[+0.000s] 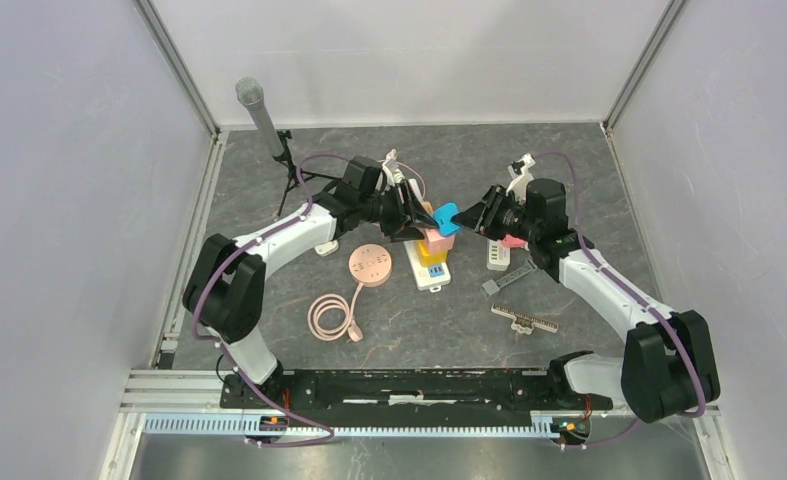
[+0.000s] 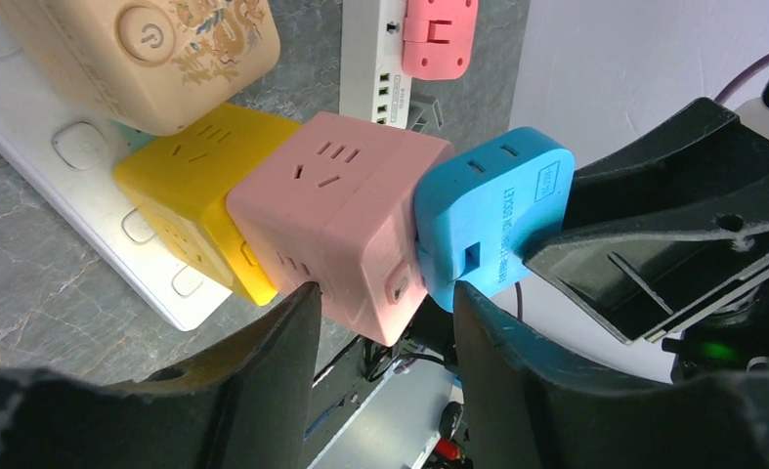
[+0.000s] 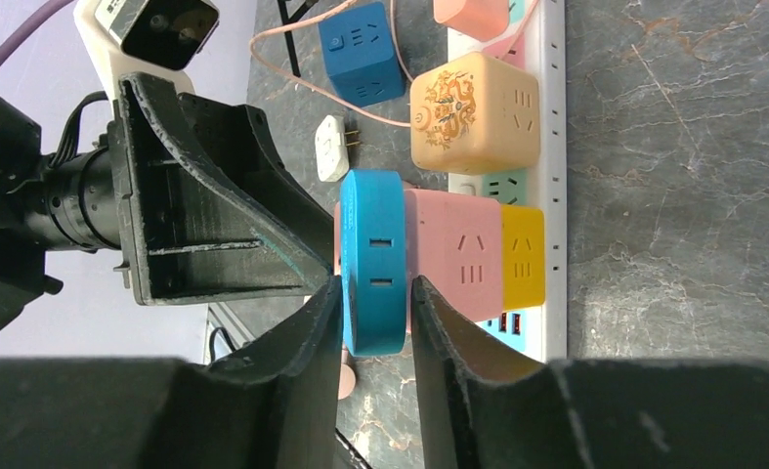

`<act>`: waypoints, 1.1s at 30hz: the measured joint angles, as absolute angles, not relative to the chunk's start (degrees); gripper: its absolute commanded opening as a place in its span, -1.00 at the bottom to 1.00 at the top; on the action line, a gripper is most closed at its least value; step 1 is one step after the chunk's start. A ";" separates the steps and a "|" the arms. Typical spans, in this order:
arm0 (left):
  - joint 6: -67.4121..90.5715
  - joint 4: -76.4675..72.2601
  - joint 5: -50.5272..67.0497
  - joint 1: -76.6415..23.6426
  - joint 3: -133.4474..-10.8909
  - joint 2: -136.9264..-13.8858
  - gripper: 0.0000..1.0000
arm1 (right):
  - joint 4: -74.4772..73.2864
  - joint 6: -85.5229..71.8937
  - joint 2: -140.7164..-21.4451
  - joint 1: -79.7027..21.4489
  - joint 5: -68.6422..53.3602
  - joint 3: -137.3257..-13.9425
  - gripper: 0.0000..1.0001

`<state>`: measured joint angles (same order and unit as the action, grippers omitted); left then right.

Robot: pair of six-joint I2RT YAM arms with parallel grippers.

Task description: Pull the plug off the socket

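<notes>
The right pincer is clamped on the flat blue plug, with one finger laid on each broad face. The plug is seated on a pink cube, near the middle of the top view. The left pincer is set astride the cube's lower corner. One finger is seen touching it, but a firm hold cannot be told.

In the left wrist view a yellow cube is joined at 9 o'clock of the pink one and sits on a white strip. A beige cube stands at 11 o'clock.

The pull itself is judged to be in hand: the grip is taken, and the plug is not yet parted. A straight draw away from the pink cube is called for, with that cube braced so the stack is not dragged off the strip.

Embossed lettering on the plug ends in "SOCKET"; the rest is too small to read. A power symbol is marked on the beige cube. No brand can be read.
</notes>
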<state>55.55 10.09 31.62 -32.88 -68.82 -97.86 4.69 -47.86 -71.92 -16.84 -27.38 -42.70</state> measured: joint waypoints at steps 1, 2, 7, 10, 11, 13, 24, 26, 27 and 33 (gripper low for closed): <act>55.55 10.17 31.33 -32.93 -68.77 -97.86 0.14 | 4.67 -47.72 -71.96 -16.84 -27.44 -42.70 -0.21; 55.55 10.26 30.98 -32.95 -68.69 -97.82 0.11 | 4.73 -47.46 -72.01 -16.82 -27.79 -42.70 -0.19; 55.48 10.76 29.87 -32.99 -67.77 -97.51 -0.03 | 7.38 -46.52 -73.23 -16.91 -30.61 -42.74 -0.14; 55.46 10.87 29.50 -33.01 -67.22 -97.45 -0.11 | 7.73 -45.28 -74.67 -17.30 -32.05 -43.29 -0.14; 55.44 10.85 29.43 -33.04 -67.22 -97.34 -0.15 | 7.64 -44.71 -75.16 -17.63 -32.38 -43.66 -0.14; 55.33 10.92 29.06 -33.10 -67.20 -97.12 -0.24 | 7.60 -43.77 -75.81 -18.20 -32.88 -44.31 -0.16; 51.66 12.97 27.99 -33.15 -67.11 -95.68 -0.44 | 7.55 -44.07 -77.58 -18.63 -34.11 -45.47 -1.00; 50.87 13.13 27.79 -33.12 -67.11 -95.57 -0.44 | 8.12 -45.32 -77.84 -18.65 -34.11 -45.41 -1.00; 50.52 13.13 27.75 -33.15 -67.11 -95.57 -0.45 | 8.21 -46.00 -77.93 -18.65 -34.09 -45.41 -1.00; 48.58 14.02 27.70 -33.15 -67.77 -95.64 -0.45 | 8.93 -49.25 -78.08 -18.63 -33.85 -45.10 -1.00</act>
